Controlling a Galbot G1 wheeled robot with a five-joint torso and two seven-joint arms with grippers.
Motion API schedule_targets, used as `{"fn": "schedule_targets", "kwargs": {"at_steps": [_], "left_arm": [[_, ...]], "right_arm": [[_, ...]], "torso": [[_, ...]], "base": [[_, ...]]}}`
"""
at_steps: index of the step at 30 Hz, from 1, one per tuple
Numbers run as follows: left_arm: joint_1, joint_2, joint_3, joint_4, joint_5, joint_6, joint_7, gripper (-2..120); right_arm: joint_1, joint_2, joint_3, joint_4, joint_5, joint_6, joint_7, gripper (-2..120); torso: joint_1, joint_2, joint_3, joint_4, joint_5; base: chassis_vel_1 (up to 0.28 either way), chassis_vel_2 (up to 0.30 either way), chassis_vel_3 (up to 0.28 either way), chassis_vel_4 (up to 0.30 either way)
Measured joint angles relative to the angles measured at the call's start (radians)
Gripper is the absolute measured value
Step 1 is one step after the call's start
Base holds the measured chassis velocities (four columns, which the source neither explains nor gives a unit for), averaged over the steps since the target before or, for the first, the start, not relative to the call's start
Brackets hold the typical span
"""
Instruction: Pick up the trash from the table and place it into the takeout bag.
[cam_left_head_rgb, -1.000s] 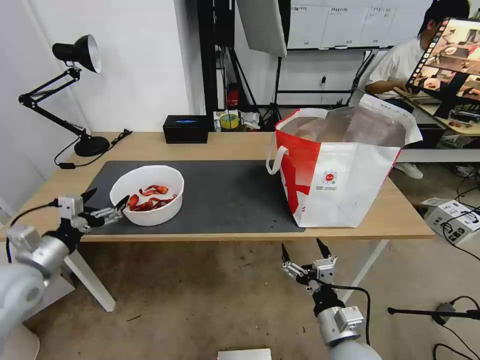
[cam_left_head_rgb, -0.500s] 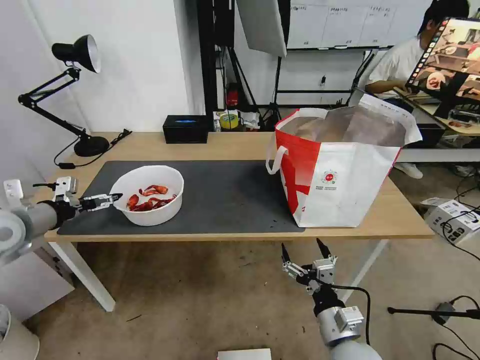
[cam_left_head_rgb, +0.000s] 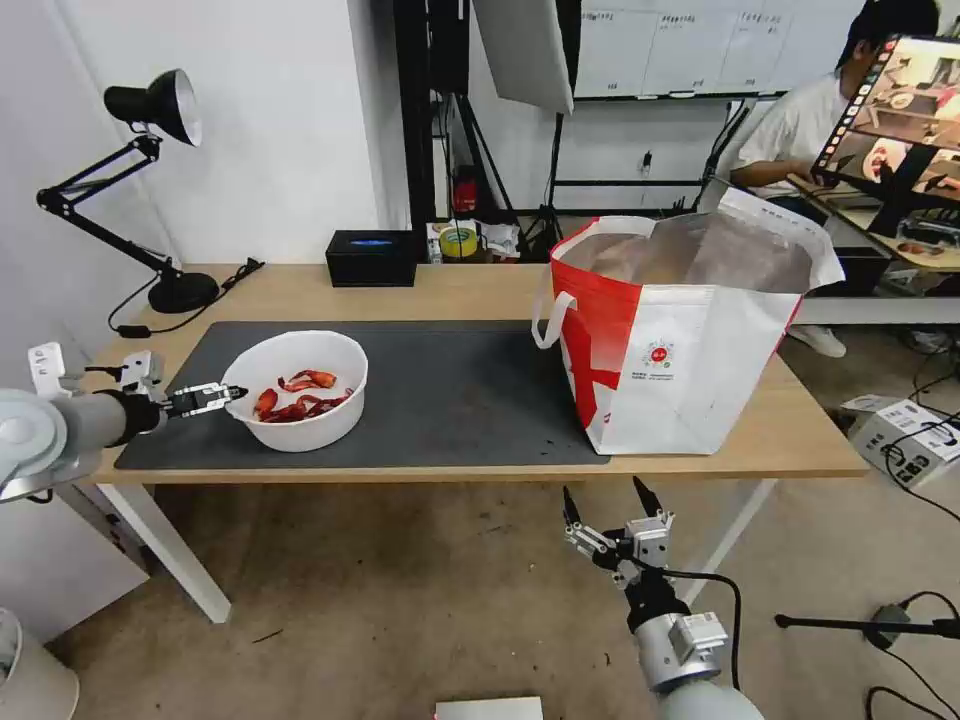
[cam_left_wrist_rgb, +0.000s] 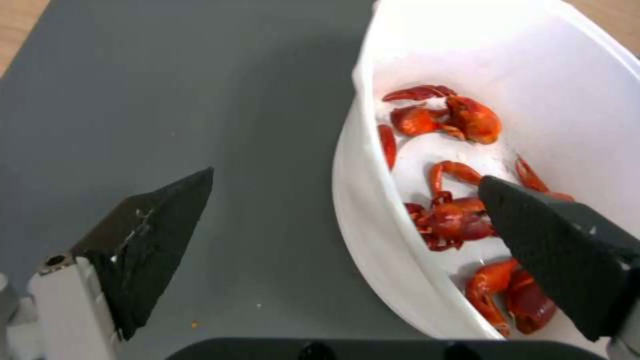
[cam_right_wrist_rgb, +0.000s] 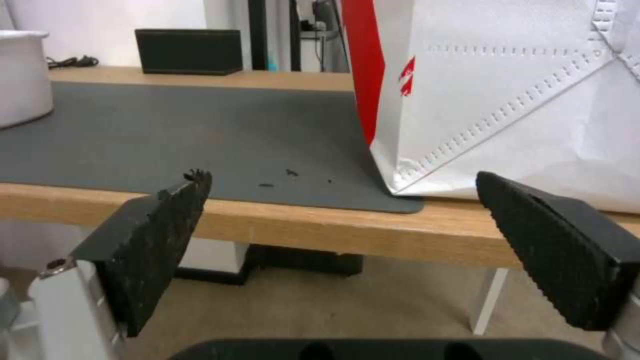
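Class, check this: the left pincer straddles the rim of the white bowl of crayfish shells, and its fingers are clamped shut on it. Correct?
Not quite. The left pincer does straddle the rim of the white bowl of crayfish shells, but its fingers are open, not clamped. The left wrist view shows this.

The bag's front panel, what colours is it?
The bag is white with a red band and a small round red logo, clearest in the head view.

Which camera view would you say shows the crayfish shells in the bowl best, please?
The left wrist view: the crayfish shells lie close, the open left hand straddling the bowl rim. The head view shows them small; the right wrist view catches just the bowl's wall.
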Motion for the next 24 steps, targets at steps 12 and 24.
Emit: {"fn": "schedule_targets", "kwargs": {"at_steps": [12,24], "left_arm": [[-0.105,-0.017,0.11,0.044,-0.062,-0.005,-0.082,100],[-0.152,-0.039,0.171,0.073,-0.049,-0.008,-0.096,100]], "right_arm": [[0.0,0.0,0.0,0.0,0.0,0.0,0.0,100],[0.0,0.0,0.0,0.0,0.0,0.0,0.0,100]], "torso": [[0.0,0.0,0.0,0.0,0.0],[0.0,0.0,0.0,0.0,0.0]], "base": [[0.0,0.0,0.0,0.0],[0.0,0.0,0.0,0.0]]}}
